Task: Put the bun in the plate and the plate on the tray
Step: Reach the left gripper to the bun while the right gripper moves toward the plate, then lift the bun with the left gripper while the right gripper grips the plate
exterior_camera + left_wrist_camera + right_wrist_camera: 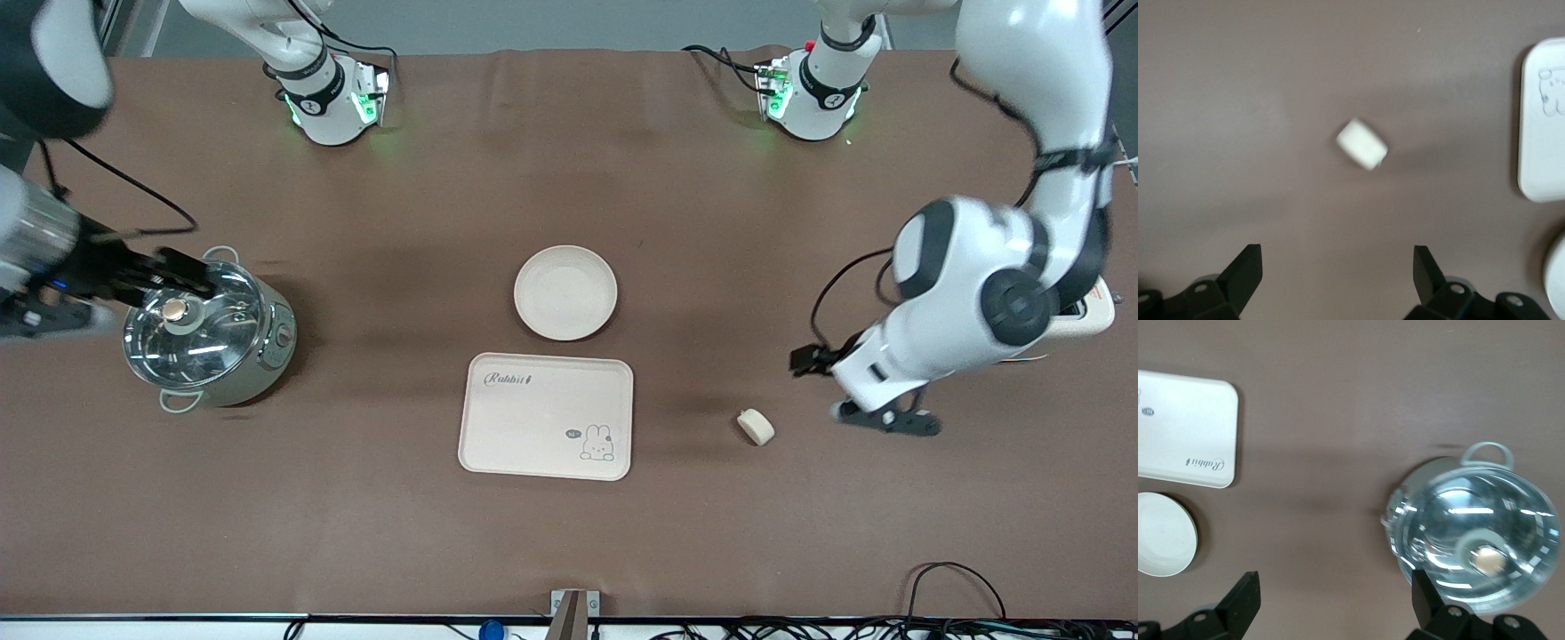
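The bun (756, 427) lies on the brown table beside the tray (546, 416), toward the left arm's end. The plate (565, 292) stands empty, farther from the front camera than the tray. The tray is empty. My left gripper (885, 418) is open and empty, high over the table beside the bun. In the left wrist view the bun (1362, 143) lies ahead of the open left gripper (1338, 273), with the tray's edge (1545, 120) and the plate's rim (1558, 280) also showing. My right gripper (191, 271) is open and empty over a pot.
A steel pot with a glass lid (209, 333) stands at the right arm's end; it also shows in the right wrist view (1478, 533), with the tray (1185, 430) and the plate (1161, 533). A white appliance (1089, 316) sits partly hidden by the left arm.
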Robot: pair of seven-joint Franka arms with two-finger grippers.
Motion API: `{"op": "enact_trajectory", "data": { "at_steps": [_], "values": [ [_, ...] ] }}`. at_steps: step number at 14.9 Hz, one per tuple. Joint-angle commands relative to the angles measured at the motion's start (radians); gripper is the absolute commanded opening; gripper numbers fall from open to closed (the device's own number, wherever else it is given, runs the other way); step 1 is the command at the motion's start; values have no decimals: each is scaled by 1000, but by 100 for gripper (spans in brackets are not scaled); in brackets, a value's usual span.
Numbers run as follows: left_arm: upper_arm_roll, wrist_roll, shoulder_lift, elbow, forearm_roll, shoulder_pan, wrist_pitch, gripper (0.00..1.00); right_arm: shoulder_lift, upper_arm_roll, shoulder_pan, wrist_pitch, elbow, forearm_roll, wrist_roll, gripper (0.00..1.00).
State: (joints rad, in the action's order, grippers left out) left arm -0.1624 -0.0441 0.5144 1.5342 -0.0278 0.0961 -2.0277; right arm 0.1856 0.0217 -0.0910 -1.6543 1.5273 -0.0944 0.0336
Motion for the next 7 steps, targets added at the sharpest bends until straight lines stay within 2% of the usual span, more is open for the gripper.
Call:
{"op": "enact_trajectory", "data": {
  "at_steps": [1, 4, 7],
  "values": [
    [-20, 6, 108, -32, -11, 5, -153, 100, 55, 4, -65, -118, 60, -10, -20, 100],
    [-28, 18, 180, -29, -6, 13, -285, 100, 119, 6, -95, -247, 138, -142, -31, 100],
    [-28, 53, 237, -25, 0, 23, -342, 100, 130, 6, -176, -404, 229, -148, -110, 100]
  ]
}}
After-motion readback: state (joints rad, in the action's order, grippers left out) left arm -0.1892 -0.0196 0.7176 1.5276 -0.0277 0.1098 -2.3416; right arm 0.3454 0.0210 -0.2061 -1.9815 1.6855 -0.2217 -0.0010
